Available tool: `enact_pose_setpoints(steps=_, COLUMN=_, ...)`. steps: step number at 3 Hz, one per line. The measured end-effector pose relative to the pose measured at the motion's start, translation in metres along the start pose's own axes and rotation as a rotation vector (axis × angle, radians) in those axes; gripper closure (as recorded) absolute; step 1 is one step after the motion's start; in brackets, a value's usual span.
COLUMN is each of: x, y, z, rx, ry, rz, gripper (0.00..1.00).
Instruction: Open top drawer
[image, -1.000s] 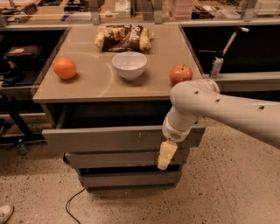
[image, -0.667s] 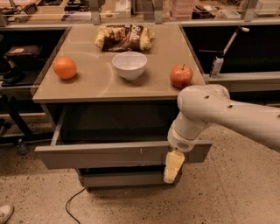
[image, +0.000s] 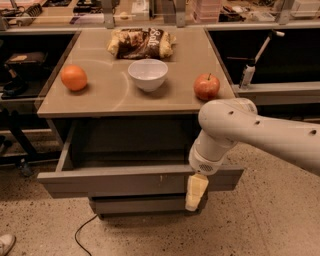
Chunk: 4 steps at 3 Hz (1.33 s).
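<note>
A tan table (image: 115, 95) stands above and behind the fingers (image: 196, 192). A thick white arm (image: 260, 132) comes in from their right and bends down to them. The top drawer (image: 115, 182) sits under the tabletop, pulled out toward the camera. Its grey-brown front runs left from the fingers, which hang pale against its right part. Whether they are open or closed cannot be told. A second ago the drawer was only slightly out; now its dark, shallow inside shows, though how nearly the opening is done cannot be told. The front is flat and handleless, with small pale marks just left of the fingers. On the table above them: a snack bag (image: 142, 42), bowl (image: 147, 74), orange (image: 74, 78), apple (image: 206, 86).
</note>
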<state>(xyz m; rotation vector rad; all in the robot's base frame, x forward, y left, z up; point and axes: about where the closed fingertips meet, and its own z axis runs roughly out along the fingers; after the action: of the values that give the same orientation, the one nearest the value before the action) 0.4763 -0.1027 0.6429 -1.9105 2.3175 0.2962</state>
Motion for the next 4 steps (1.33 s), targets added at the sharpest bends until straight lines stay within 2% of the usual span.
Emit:
enact_pose_setpoints(steps=1, x=0.008, y=0.026, z=0.017, rx=-0.067, ry=0.048, rz=-0.011, gripper=0.00)
enact_pose_setpoints(steps=2, x=0.007, y=0.026, z=0.012, rx=-0.068, ry=0.048, rz=-0.010, gripper=0.00)
enact_pose_setpoints(steps=3, x=0.026, y=0.072, z=-0.005, rx=-0.109, ry=0.081, rz=0.018, gripper=0.00)
enact_pose_setpoints(steps=4, x=0.026, y=0.073, z=-0.006, rx=-0.110, ry=0.082, rz=0.019, gripper=0.00)
